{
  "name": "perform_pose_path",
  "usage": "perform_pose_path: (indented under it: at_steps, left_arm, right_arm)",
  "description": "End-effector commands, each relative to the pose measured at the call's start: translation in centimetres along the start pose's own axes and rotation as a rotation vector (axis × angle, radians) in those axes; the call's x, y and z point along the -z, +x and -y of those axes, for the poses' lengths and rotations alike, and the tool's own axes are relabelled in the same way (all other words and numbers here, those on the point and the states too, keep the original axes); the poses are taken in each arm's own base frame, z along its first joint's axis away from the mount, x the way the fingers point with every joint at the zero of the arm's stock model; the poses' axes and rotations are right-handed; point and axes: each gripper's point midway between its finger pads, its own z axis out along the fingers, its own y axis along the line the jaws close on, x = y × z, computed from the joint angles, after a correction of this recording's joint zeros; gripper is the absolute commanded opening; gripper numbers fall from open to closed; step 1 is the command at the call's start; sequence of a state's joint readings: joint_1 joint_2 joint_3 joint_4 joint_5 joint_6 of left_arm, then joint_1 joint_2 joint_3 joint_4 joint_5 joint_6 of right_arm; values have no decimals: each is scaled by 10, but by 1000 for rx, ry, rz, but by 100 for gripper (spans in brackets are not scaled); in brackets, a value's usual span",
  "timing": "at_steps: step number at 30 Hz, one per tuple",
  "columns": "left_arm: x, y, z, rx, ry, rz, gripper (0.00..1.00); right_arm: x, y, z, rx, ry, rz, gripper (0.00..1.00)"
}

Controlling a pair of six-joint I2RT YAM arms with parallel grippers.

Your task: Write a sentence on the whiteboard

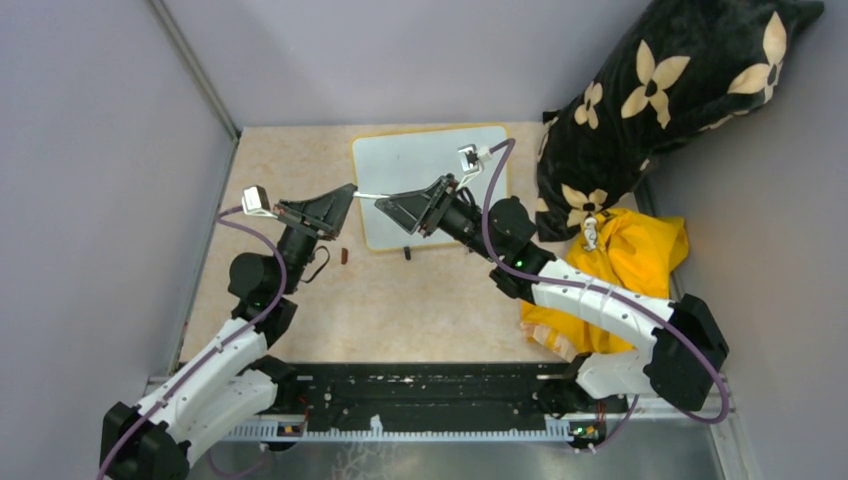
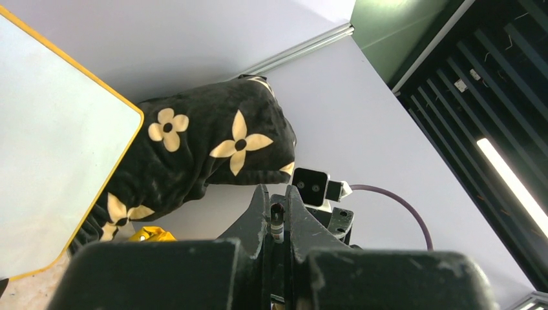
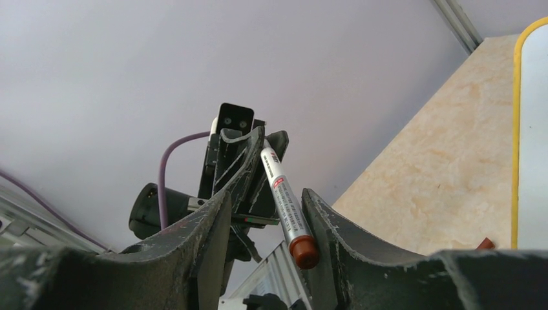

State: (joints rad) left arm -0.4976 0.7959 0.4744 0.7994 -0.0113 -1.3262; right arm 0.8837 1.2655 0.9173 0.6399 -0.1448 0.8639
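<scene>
Beige, stone-patterned bench (image 1: 400,310) between grey walls is what you are working over. Nearest the bases, a small reddish-brown cap (image 1: 345,256) lies loose on it, just short of the board's near edge and closer to your left arm.

Next out, the two claws face each other tip to tip with the marker (image 1: 368,195) bridging them. Its long axis runs left to right, about level, above the board's left part. Your left claw (image 1: 345,197) is clamped on one end; its wrist view shows the barrel pinched end-on between closed fingers. Your right claw (image 1: 385,203) stands apart around the other end. In its wrist view the reddish-brown end sits in the gap close against one finger, with daylight on the other side, so it isn't gripping. I can't tell whether that end is the tip or a plug.

The board (image 1: 440,165) lies flat directly beneath and beyond both claws, yellow rim showing, and I see no writing on its face, so I judge the sentence not yet begun. The right claw hangs over the board and the left sits at its left edge. The marker has to swing from lying across to pointing down at the board, and only the left claw can carry it.

Farthest right are a yellow cloth (image 1: 640,260) and a black flowered pillow (image 1: 660,100), set apart from the board's right edge.
</scene>
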Motion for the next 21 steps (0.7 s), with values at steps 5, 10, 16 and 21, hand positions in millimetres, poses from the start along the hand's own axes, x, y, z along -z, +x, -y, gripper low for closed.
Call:
perform_pose_path:
  at_steps: [5, 10, 16, 21]
  left_arm:
    - [0, 0, 1, -10, 0, 1, 0]
    - [1, 0, -1, -10, -8, 4, 0]
    - [2, -1, 0, -12, -8, 5, 0]
    - [2, 0, 1, -12, -9, -2, 0]
  right_arm:
    - [-3, -20, -28, 24, -79, 66, 44]
    - [-3, -22, -28, 22, -77, 74, 44]
    - [-4, -21, -28, 18, -71, 77, 44]
    - [-5, -23, -25, 9, -49, 89, 42]
